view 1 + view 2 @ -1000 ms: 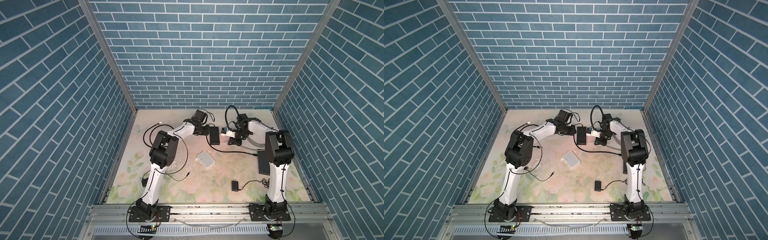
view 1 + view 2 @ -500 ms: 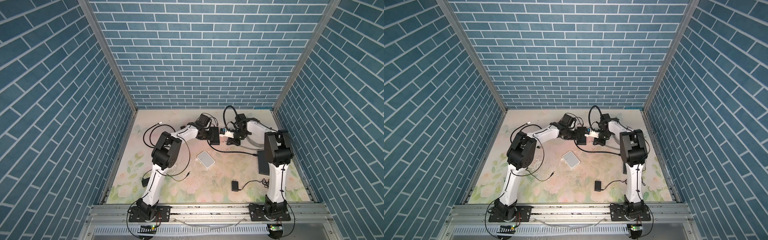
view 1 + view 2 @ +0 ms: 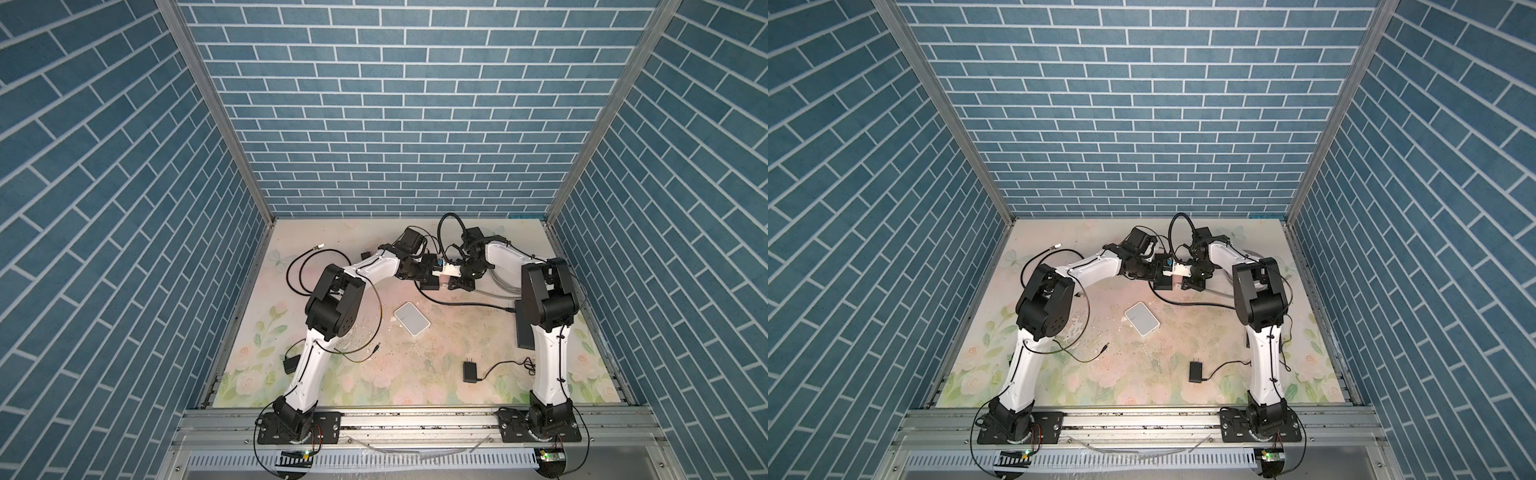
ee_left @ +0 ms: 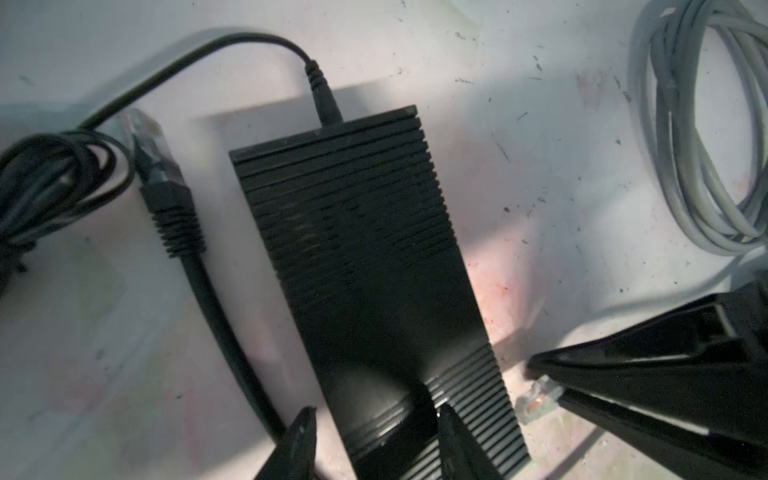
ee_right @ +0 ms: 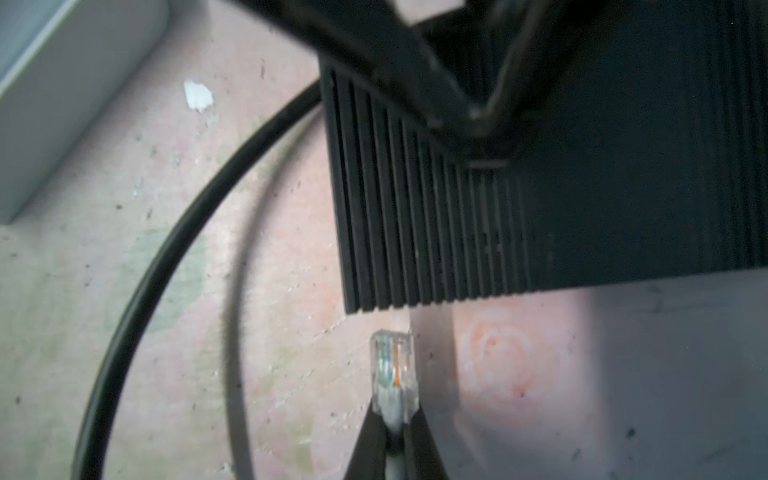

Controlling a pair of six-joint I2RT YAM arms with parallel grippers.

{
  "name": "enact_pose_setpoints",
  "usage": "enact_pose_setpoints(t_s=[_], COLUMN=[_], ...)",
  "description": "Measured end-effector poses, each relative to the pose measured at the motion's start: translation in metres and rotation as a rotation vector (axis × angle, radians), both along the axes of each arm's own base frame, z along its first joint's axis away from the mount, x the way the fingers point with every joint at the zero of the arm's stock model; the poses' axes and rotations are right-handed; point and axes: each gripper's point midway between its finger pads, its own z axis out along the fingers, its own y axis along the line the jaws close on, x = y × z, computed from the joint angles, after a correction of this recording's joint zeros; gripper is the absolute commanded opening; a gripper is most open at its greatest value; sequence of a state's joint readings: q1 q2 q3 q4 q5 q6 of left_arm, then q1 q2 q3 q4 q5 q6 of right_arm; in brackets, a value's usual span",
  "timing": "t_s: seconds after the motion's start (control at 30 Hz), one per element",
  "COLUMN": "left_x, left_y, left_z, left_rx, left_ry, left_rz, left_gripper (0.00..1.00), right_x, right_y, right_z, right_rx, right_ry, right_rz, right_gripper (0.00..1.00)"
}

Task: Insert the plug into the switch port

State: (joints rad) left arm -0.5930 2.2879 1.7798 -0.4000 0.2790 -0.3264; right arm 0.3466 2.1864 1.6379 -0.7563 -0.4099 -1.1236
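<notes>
Black left tool [image 4: 376,411] newly over switch [image 4: 353,249]

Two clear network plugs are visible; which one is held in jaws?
The grey-cable plug, pinched in the right gripper's jaws just off the black switch's ribbed edge. The black-booted plug lies loose on the table beside the switch.
</notes>
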Motion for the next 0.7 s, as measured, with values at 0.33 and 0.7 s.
enact_pose_setpoints(t_s=[0.33, 0.7], left_x=[0.005, 0.014], left_y=[-0.002, 0.005], left_z=[-0.005, -0.006], left_rx=[-0.136, -0.307], left_ry=[0.034, 0.115], left_rz=[0.012, 0.069], left_gripper=[0.47, 0.43], right_x=[0.008, -0.004], right_y=[0.005, 0.012], right_z=[0.000, 0.000], right_rx=[0.012, 0.026], right_ry=[-0.046, -0.079], right_rz=[0.005, 0.028], right_gripper=[0.09, 0.09])
